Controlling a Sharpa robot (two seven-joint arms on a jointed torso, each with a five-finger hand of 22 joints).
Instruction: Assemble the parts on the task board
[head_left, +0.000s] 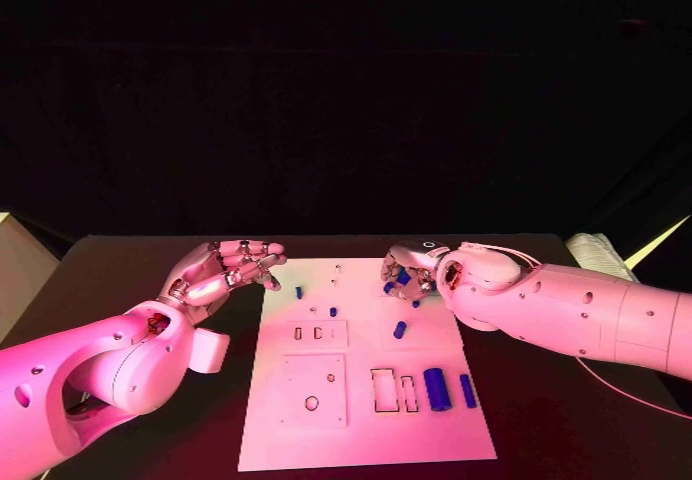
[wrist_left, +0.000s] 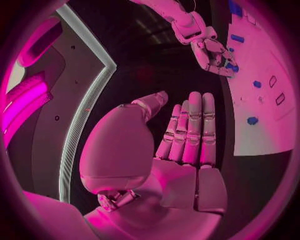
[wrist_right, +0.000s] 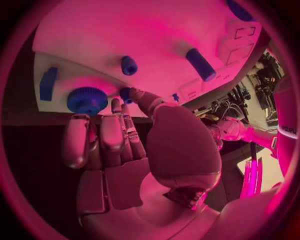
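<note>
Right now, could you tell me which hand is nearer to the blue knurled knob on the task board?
Right. The right hand sits at the board's far right part, fingertips almost at the blue knurled knob. The left hand hovers off the task board's left edge, well away.

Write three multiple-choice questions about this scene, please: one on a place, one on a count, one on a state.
1. Where is the left robot hand relative to the board?
A) over its middle
B) beside its far left corner
C) beside its near right corner

2. How many long blue cylinders lie side by side at the board's near right?
A) one
B) two
C) four

3. What does the left robot hand hold?
A) a cylinder
B) a cloth
C) nothing

Answers: 1 B, it is just off the board's far left corner; 2 B, one thick and one thin cylinder lie together; 3 C, its palm is bare and its fingers are straight.
</note>
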